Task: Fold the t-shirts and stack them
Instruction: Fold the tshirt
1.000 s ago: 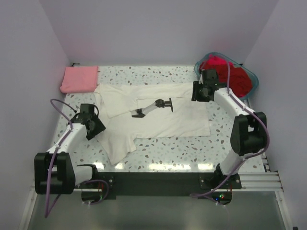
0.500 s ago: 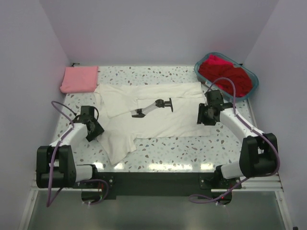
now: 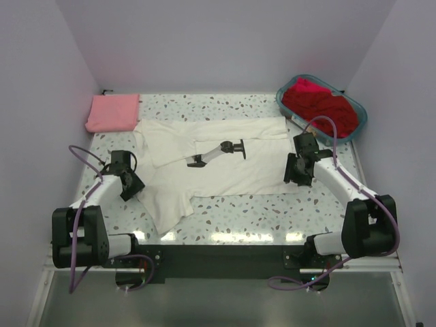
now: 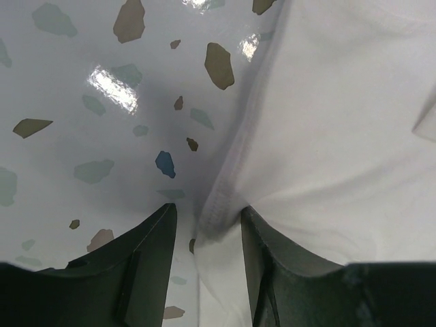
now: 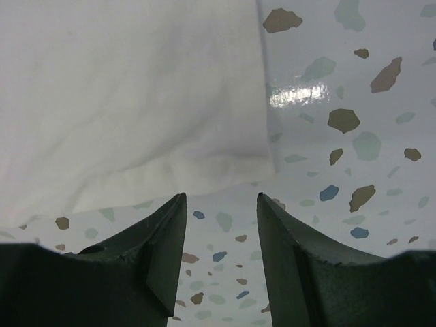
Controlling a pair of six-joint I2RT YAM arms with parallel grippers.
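A large white t-shirt (image 3: 225, 170) with a black graphic (image 3: 218, 151) lies spread flat on the speckled table (image 3: 252, 211). A folded pink t-shirt (image 3: 112, 112) lies at the back left. Red t-shirts (image 3: 323, 105) fill the teal basket. My left gripper (image 3: 129, 185) is open at the white shirt's left edge; in the left wrist view the gripper (image 4: 208, 218) straddles the stitched hem (image 4: 218, 204). My right gripper (image 3: 298, 176) is open just off the shirt's near right corner; in the right wrist view the gripper (image 5: 221, 199) has bare table between its fingers and the corner (image 5: 252, 163) lies just ahead.
The teal plastic basket (image 3: 355, 126) stands at the back right corner. Lilac walls close the table at the back and both sides. Bare speckled table shows along the near edge and to the right of the white shirt.
My right arm has swung from beside the basket toward the near side along the shirt's right edge. My left gripper has shifted slightly left. The shirt's right side still lies flat.
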